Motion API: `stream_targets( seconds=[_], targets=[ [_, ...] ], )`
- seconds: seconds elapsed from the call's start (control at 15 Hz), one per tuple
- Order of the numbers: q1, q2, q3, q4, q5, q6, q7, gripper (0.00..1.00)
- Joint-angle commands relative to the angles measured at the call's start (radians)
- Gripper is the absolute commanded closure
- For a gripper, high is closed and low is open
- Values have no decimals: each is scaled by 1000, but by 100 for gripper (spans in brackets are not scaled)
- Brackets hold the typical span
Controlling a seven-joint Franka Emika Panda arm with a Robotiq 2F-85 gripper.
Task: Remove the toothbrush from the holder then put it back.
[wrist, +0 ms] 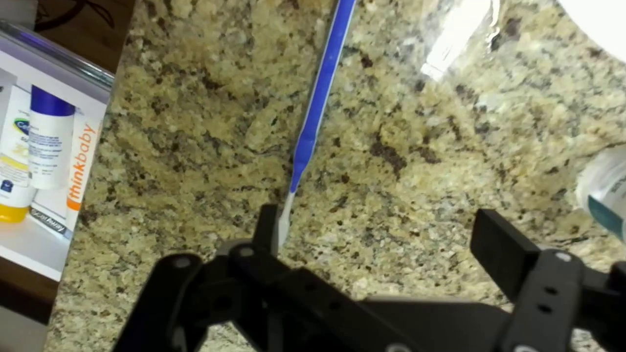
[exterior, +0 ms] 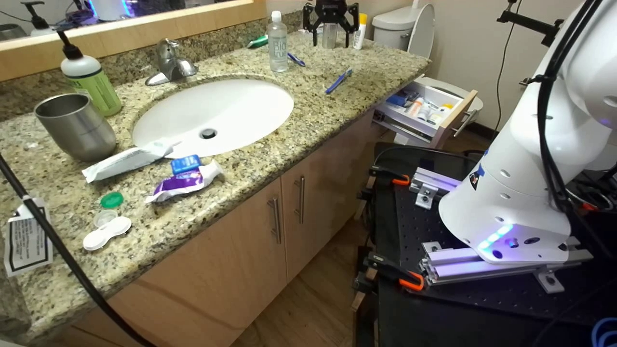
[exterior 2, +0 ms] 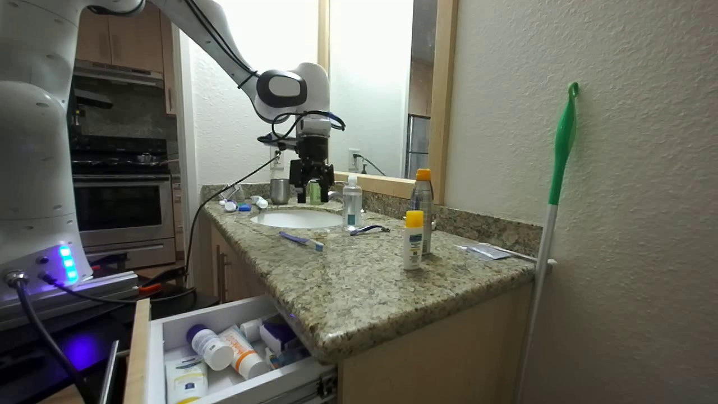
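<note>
I have my black two-jawed gripper (wrist: 379, 230) above the speckled tan granite countertop (wrist: 205, 146), its jaws released and spread wide. The blue-handled toothbrush (wrist: 318, 102) lies there between the clear plastic bottle (exterior 2: 352, 205) and the open pale-wood drawer (exterior 2: 138, 353) (my wrist view shows its whitish end partly hidden behind a jaw).

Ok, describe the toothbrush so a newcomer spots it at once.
Find the white sink, then the clear bottle beside it. On the counter between that bottle and the open drawer lies the blue-handled toothbrush. Unlike the slim blue item by the bottle, it lies nearer the drawer.
</note>
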Motion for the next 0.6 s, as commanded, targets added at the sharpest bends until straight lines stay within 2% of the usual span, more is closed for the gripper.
stream_targets(
  seconds=[0.0,0.13,0.33,0.53],
  targets=[
    [-9,-38,-30,-47,-52,5,15,0],
    [-16,-51,-25,-86,6,33,12,0],
    [-17,-60,-21,-171,82,171,41,0],
    [-9,-37,-40,-232,71,279,96,0]
  ],
)
